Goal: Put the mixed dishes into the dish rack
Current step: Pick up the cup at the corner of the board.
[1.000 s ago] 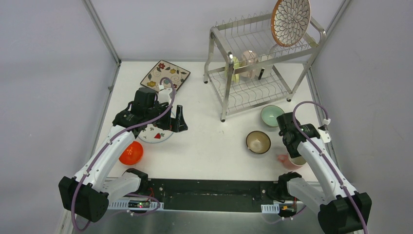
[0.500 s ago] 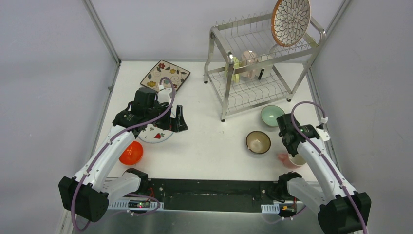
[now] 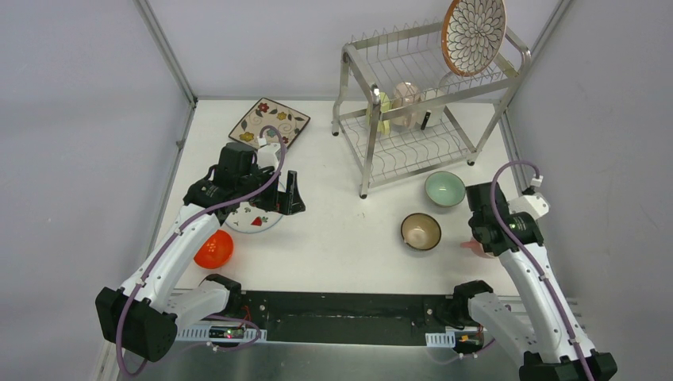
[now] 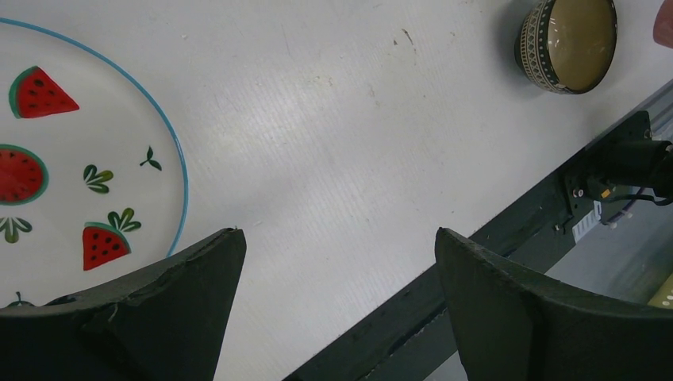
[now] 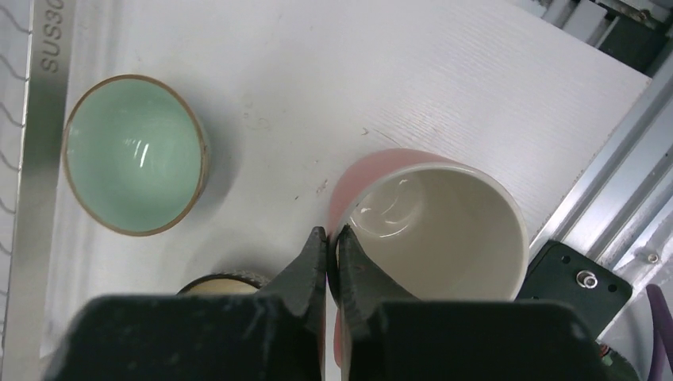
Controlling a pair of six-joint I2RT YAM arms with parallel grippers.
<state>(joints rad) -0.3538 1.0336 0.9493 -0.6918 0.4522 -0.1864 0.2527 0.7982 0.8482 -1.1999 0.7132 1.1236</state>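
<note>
My right gripper [image 5: 333,232] is shut on the rim of the pink cup [image 5: 444,222], one finger inside its cream interior and one outside. From above, that cup [image 3: 474,247] peeks out under the right gripper [image 3: 481,236], right of the brown bowl [image 3: 421,231] and the mint bowl [image 3: 444,189]. My left gripper [image 4: 337,238] stands open and empty beside the white watermelon plate [image 4: 71,151]. The dish rack [image 3: 353,55] holds a petal-pattern plate [image 3: 474,32] on its top tier and pale cups [image 3: 405,103] below.
A square floral plate [image 3: 269,121] lies at the back left, and an orange bowl [image 3: 213,249] sits near the left arm. The table's right edge and metal frame [image 5: 627,182] run close beside the pink cup. The rack's base rail [image 5: 32,159] borders the mint bowl [image 5: 131,155].
The right gripper's jaws closed onto the pink cup's rim, and the right arm rose a little with it. The left arm stayed still.
</note>
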